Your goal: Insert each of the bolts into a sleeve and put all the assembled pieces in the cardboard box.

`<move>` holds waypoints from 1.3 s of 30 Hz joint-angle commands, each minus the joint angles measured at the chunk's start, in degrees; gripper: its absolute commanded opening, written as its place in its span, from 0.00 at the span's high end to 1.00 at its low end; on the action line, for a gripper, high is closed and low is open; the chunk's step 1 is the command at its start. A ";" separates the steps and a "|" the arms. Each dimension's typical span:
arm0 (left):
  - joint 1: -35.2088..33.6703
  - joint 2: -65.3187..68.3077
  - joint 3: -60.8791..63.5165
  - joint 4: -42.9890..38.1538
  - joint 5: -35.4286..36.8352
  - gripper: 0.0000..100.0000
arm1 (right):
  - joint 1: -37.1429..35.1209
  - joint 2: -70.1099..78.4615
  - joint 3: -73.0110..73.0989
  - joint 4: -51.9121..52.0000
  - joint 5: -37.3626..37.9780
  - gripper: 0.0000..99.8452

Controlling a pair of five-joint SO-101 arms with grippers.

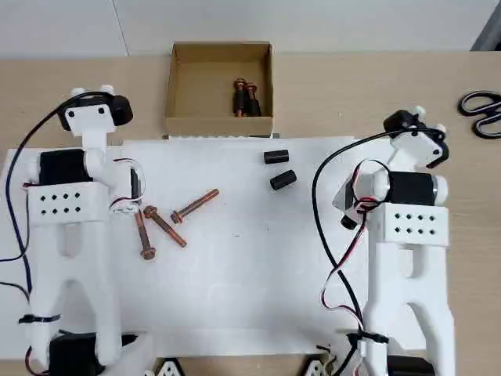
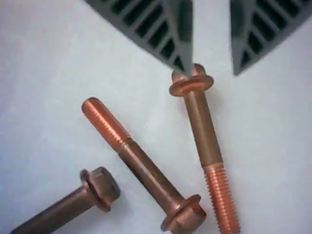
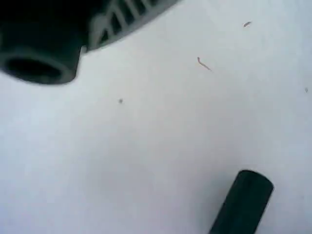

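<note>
Three copper-coloured bolts (image 1: 164, 225) are lying loose in a fan on the left half of the white board (image 1: 235, 298) covering the desk (image 1: 329, 78). Two black sleeves (image 1: 275, 157) are waiting right of centre, toward the far side, well apart from the bolts. The cardboard box (image 1: 178, 86) is sitting at the far edge of the board with two assembled pieces (image 1: 243, 98) already inside. The left tool (image 2: 212, 73) is hanging open just over the flanged head (image 2: 191, 84) of one bolt, its jaws spread with one tip over it and touching nothing. The right tool (image 1: 348, 211) is hovering low over bare board near the closer sleeve (image 3: 241, 202); whether it is open or closed cannot be told. The bolts are looking like solid metal: stiff, fairly heavy for their bulk, smooth and round, so they are likely to roll or swivel if nudged from one side. The safest hold is probably across the plain shank just below the flange, leaving the threaded end free to enter a sleeve. The sleeves are appearing light and short, apt to skid or roll away when pushed; clamping one around its middle, with the bore left open, should be steadying it for the bolt. Scissors (image 1: 481, 110) are resting at the far right of the desk.
</note>
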 commanded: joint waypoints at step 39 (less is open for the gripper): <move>6.86 22.33 -4.88 -7.56 41.32 0.95 | 0.57 -2.15 4.04 -0.22 0.35 1.00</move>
